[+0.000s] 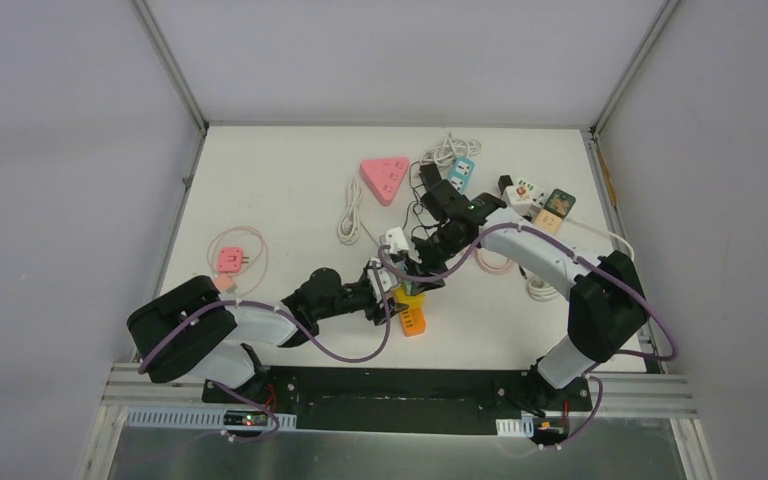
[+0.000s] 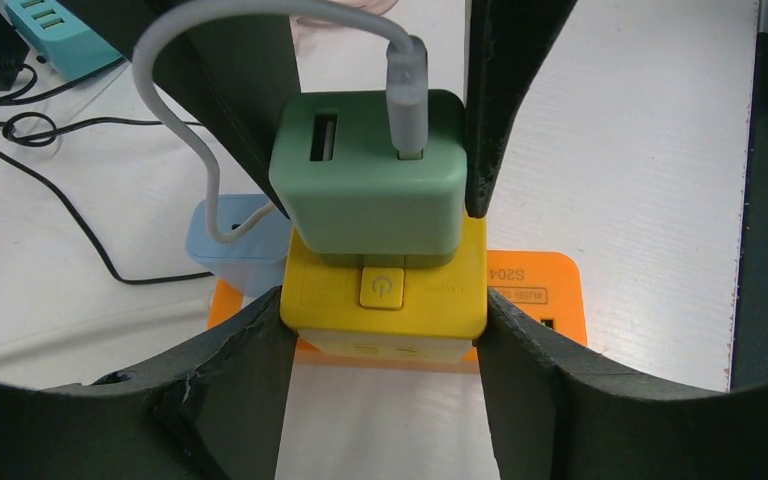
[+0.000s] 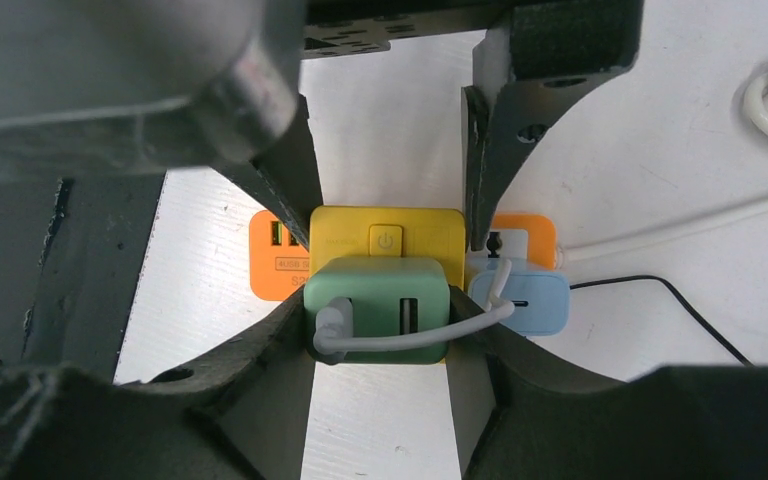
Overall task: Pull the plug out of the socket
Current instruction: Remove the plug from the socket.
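A green USB charger plug (image 2: 365, 180) sits seated in a yellow cube socket (image 2: 385, 300) with a power button. My left gripper (image 2: 385, 325) is shut on the yellow socket's two sides. My right gripper (image 3: 378, 325) is shut on the green plug (image 3: 375, 305), with the yellow socket (image 3: 385, 235) just beyond it. A grey USB cable (image 2: 175, 120) runs from the green plug to a light blue charger (image 3: 520, 300). In the top view the two grippers meet at the table's near centre, left gripper (image 1: 385, 285) facing right gripper (image 1: 420, 262).
An orange power strip (image 3: 275, 255) lies under the socket. A pink triangular socket (image 1: 385, 177), a coiled white cable (image 1: 349, 212), a teal strip (image 1: 460, 173) and several adapters (image 1: 545, 205) lie at the back. A pink adapter (image 1: 229, 260) lies at the left.
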You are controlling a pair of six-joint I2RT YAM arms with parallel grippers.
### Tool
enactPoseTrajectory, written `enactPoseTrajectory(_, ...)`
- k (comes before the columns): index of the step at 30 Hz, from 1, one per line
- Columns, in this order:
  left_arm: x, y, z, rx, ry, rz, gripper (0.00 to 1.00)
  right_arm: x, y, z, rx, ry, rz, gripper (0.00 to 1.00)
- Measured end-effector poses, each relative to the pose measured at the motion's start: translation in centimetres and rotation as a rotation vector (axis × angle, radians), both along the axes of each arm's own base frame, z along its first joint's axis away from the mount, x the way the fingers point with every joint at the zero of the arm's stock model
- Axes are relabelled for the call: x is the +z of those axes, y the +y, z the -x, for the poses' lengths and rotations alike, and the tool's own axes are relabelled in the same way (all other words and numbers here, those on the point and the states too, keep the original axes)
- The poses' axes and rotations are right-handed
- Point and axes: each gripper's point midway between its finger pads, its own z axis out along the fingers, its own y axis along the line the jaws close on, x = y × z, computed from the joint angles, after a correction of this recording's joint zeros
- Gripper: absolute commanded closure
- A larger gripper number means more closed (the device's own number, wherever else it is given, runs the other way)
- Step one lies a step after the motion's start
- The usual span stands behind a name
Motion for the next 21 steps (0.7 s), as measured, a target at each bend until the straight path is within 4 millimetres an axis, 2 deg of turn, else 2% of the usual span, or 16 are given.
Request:
enactPoseTrajectory(8,0.12,-0.2,-0.14,0.0,-0.003,0.002,1.0,0.08,-0.72,-0.3,-0.012,0.039,-0.037,1.0)
enactPoseTrajectory(21,-0.04,-0.19,-0.17,0.001,0.001,-0.002,1.0,-0.06,-0.25,0.01,0.026,-0.003,0.008,1.0)
